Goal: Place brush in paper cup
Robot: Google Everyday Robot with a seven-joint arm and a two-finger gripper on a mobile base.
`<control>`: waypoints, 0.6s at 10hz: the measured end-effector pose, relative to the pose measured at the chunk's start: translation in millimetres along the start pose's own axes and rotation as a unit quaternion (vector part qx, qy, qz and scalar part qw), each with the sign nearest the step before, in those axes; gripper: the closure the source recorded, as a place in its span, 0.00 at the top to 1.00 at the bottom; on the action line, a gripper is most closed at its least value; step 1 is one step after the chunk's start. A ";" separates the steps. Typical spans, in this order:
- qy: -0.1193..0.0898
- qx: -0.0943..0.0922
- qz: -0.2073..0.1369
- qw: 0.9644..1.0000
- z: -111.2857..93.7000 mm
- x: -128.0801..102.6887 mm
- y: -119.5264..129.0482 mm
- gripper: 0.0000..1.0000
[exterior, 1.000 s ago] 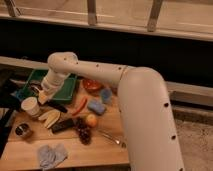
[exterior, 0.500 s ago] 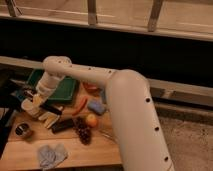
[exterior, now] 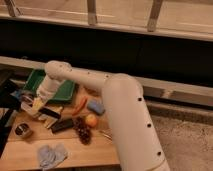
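Note:
My white arm reaches from the lower right across the wooden table [exterior: 75, 155] to its far left. The gripper [exterior: 38, 103] hangs there, low over the table's left part. A slim black handle that looks like the brush [exterior: 50, 112] juts out to the right just below the gripper; its head is hidden. A small pale shape just left of the gripper looks like the paper cup [exterior: 26, 101], partly hidden by the wrist. I cannot tell whether the brush is held or touches the cup.
A green tray [exterior: 62, 89] sits behind the gripper. On the table are a small metal tin [exterior: 22, 131], a blue-grey cloth [exterior: 51, 153], a dark bar [exterior: 62, 125], grapes [exterior: 82, 133], an orange fruit [exterior: 91, 120], a blue sponge [exterior: 96, 106], a red-orange vegetable [exterior: 80, 105] and a thin metal utensil [exterior: 105, 134]. A dark frame [exterior: 6, 100] stands at the left edge.
The arm has moved a little, bringing the gripper slightly lower over the table's left part, beside the pale cup shape.

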 end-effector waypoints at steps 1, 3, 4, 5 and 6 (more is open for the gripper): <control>0.000 -0.005 0.001 1.000 2.5 2.2 -0.7 0.00; 0.001 -0.013 0.002 1.000 6.9 5.3 -2.5 0.04; 0.002 -0.015 0.003 1.000 8.9 6.2 -2.6 0.13; 0.002 -0.015 0.004 1.000 8.5 7.1 -2.9 0.23; 0.002 -0.014 0.010 1.000 7.8 9.4 -4.1 0.35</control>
